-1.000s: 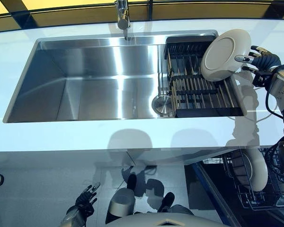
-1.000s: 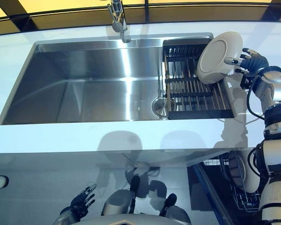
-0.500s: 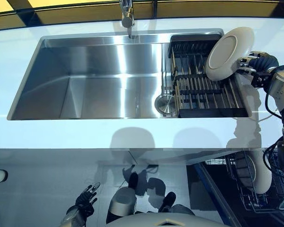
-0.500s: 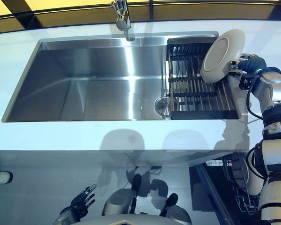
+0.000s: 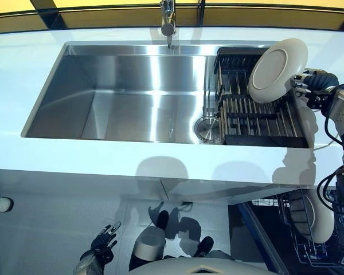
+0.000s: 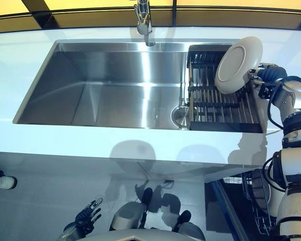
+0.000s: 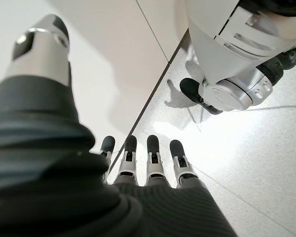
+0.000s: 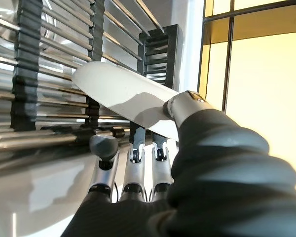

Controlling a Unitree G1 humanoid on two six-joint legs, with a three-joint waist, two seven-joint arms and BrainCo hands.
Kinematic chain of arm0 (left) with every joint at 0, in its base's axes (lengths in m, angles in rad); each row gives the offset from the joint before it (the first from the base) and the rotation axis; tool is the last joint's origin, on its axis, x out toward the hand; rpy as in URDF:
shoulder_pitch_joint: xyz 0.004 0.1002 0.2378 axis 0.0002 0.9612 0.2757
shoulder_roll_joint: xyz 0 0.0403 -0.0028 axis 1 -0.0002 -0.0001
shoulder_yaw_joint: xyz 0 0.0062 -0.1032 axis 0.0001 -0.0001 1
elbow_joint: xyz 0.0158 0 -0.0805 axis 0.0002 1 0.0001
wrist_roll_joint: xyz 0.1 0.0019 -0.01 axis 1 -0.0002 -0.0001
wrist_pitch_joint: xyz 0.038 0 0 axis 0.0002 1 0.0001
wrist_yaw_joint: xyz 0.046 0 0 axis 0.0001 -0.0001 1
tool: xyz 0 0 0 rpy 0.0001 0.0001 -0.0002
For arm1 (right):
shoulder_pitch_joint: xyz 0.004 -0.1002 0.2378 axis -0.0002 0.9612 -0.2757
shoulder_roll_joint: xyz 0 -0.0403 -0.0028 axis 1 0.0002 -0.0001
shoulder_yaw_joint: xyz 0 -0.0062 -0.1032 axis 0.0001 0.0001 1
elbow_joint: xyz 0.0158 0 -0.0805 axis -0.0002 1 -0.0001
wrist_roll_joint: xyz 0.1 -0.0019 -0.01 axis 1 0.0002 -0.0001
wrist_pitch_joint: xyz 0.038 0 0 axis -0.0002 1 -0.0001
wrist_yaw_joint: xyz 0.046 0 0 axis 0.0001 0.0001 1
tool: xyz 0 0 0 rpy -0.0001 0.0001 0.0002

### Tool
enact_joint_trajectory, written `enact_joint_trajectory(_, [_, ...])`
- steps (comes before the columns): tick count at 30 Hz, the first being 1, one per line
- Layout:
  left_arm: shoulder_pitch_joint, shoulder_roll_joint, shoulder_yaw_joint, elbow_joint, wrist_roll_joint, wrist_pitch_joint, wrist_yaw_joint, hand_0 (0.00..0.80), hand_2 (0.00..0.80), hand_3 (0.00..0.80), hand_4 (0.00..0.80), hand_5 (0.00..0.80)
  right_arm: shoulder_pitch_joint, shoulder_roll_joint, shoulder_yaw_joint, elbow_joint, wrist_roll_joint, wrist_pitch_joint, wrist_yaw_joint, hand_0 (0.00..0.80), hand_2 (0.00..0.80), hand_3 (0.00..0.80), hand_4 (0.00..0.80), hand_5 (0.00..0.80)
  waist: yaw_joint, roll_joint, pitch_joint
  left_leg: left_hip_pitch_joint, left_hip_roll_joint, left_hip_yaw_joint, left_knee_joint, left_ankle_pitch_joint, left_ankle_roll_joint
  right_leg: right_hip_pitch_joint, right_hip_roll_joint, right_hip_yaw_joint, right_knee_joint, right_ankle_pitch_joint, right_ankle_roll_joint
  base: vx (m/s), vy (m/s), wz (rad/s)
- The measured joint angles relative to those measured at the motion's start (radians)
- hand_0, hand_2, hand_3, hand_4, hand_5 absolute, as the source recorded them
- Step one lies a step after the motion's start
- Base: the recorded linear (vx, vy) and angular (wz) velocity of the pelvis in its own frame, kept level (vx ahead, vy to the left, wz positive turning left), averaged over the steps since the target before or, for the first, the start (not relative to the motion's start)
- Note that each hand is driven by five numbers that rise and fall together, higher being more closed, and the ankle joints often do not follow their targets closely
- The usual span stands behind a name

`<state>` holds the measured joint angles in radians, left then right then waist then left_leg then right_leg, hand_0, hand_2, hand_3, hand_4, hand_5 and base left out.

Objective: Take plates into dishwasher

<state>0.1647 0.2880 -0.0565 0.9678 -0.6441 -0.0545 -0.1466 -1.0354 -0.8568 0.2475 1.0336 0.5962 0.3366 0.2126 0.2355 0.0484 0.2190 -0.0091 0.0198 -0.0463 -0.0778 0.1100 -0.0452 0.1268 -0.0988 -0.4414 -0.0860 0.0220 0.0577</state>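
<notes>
Since a moment ago the whole picture is sliding sideways, so the camera is turning; against the rack, the plate is tipping steeper and shifting left a little.

Left eye view: a white plate (image 5: 277, 70) is being held on edge above the dark drying rack (image 5: 258, 114) at the right end of the steel sink (image 5: 132, 91). The right hand (image 5: 309, 86) is pinching the plate's right rim. Lower right, below the counter (image 5: 74, 166), a second plate (image 5: 315, 213) is standing in the dishwasher rack (image 5: 301, 229). The left hand (image 5: 103, 243) is hanging idle near the floor.

Right eye view: the same scene, with the faucet (image 6: 144, 17) above the basin.

Left wrist view: the left hand's fingers (image 7: 153, 158) are lying straight, holding nothing.

Right wrist view: the thumb is pressing on the plate's top face and the fingers (image 8: 133, 173) are curling under its rim.

The plate looks stiff, smooth, probably slippery and breakable, and moderately heavy for a rim pinch; a deeper hold on the rim seems safest.
</notes>
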Motion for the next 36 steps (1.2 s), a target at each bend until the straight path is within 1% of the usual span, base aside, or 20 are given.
enact_joint_trajectory(10, [0.0,0.0,0.0,0.0,0.001,0.0,0.003,0.0,0.0,0.0,0.0,0.0,0.0,0.0,0.004,-0.001,-0.017,0.0,0.002,0.8,0.8,0.8,0.8,0.8,-0.001,-0.007,-0.012,0.016,0.001,0.006,-0.004,0.0,0.0,0.011,0.0,0.007,0.001,0.0,0.0,-0.005,-0.001,-0.01])
enact_joint_trajectory(17, [-0.001,0.006,-0.001,0.0,0.001,0.001,0.013,0.0,0.0,0.0,0.0,0.0,-0.001,-0.004,0.006,-0.016,-0.013,-0.002,-0.002,0.8,0.8,0.8,0.8,0.8,-0.006,-0.053,-0.049,0.018,0.003,0.017,-0.006,0.0,0.0,0.007,0.001,0.017,0.001,0.0,0.0,-0.032,0.004,-0.05])
enact_joint_trajectory(21, [-0.001,0.007,0.0,0.0,0.001,0.002,0.019,0.0,0.0,0.0,0.0,0.0,-0.002,-0.019,0.017,-0.079,0.009,-0.005,-0.005,0.8,0.8,0.8,0.8,0.8,-0.015,-0.07,-0.067,0.019,0.004,0.023,-0.006,-0.001,0.001,0.005,0.001,0.024,-0.001,0.001,0.0,-0.025,0.015,-0.04])
enact_joint_trajectory(23, [0.0,0.007,-0.001,0.001,0.0,0.003,0.02,0.0,0.0,0.0,0.0,0.0,-0.011,-0.019,0.031,-0.098,0.027,-0.008,-0.004,0.8,0.8,0.8,0.8,0.8,-0.026,-0.075,-0.071,0.022,0.005,0.026,-0.006,-0.001,0.001,0.006,0.001,0.027,-0.001,0.001,0.0,-0.016,0.012,-0.06])
enact_joint_trajectory(26, [-0.001,0.007,-0.001,0.001,0.0,0.004,0.022,0.0,0.0,0.0,0.0,0.0,-0.015,-0.02,0.039,-0.123,0.046,-0.01,-0.01,0.8,0.8,0.8,0.8,0.8,-0.028,-0.08,-0.075,0.034,0.008,0.045,-0.007,-0.005,0.0,0.008,0.002,0.046,-0.001,0.003,-0.001,-0.012,0.01,-0.16])
enact_joint_trajectory(30, [-0.012,0.007,-0.001,0.001,0.0,0.004,0.023,0.0,0.0,0.0,0.0,0.0,-0.015,-0.025,0.041,-0.153,0.054,-0.016,-0.015,0.8,0.8,0.8,0.8,0.8,-0.038,-0.085,-0.08,0.036,0.011,0.051,-0.007,-0.005,0.0,0.008,0.004,0.052,-0.001,0.005,-0.003,-0.016,0.01,-0.05])
enact_joint_trajectory(32, [-0.012,0.009,0.0,0.002,0.0,0.004,0.024,0.0,0.0,0.0,0.0,0.0,-0.016,-0.026,0.044,-0.172,0.052,-0.022,-0.018,0.8,0.8,0.8,0.8,0.8,-0.055,-0.091,-0.085,0.037,0.011,0.052,-0.007,-0.005,0.0,0.007,0.005,0.053,0.0,0.005,-0.003,-0.031,0.018,-0.03])
enact_joint_trajectory(36, [-0.017,0.009,0.0,0.003,-0.002,0.004,0.033,0.0,0.0,0.0,0.0,0.0,-0.016,-0.03,0.051,-0.204,0.006,-0.034,-0.011,0.8,0.8,0.8,0.8,0.8,-0.063,-0.102,-0.094,0.043,0.014,0.077,-0.007,-0.011,-0.001,0.001,0.006,0.077,0.002,0.008,-0.004,-0.033,0.01,-0.17])
